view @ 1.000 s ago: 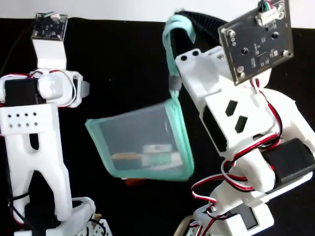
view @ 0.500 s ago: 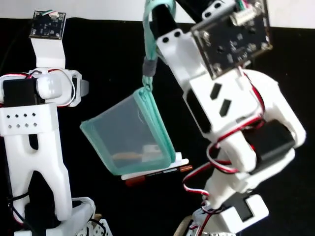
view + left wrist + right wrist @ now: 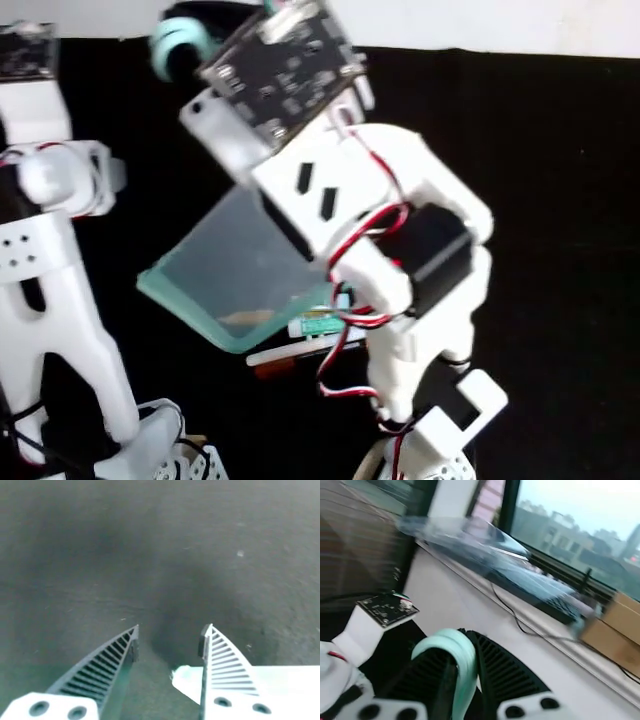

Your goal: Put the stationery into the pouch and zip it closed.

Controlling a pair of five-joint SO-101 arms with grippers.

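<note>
- Step in hand, as I judge it: the loading has not begun. The right claw [image 3: 464, 639] is clamped on the pouch's teal strap [image 3: 447, 647] and holds the pouch [image 3: 235, 275] up by it left of centre in the scene. The zipping has not begun.
- The pouch hangs tilted below the strap loop [image 3: 178, 42], left of centre over the black bench [image 3: 560, 200]. Its lowest corner points near-left. I cannot tell whether that corner touches the bench.
- The pouch has clear, frosted walls and teal piping along the edges. It looks soft and slack, so it will likely sag and swing when it is moved.
- Through the wall, a tan item [image 3: 243, 320] and a white and green tube [image 3: 320, 323] show on the bench by the near edge.
- Two pens [image 3: 300, 356], one white and one red-brown, lie just under that near edge. They appear to be outside the pouch.
- The left claw [image 3: 170, 632] is spread wide and holds nothing, hovering over bare bench [image 3: 150, 540]. The left arm [image 3: 50, 300] stands at the left edge.
- The next move probably calls for setting the pouch down with its mouth facing the pens. The free left claw could then feed them in, and after that one claw would pin the pouch while the other pulls the zip.
- The zip itself is hidden behind the right arm, so I cannot say how far it is open.
</note>
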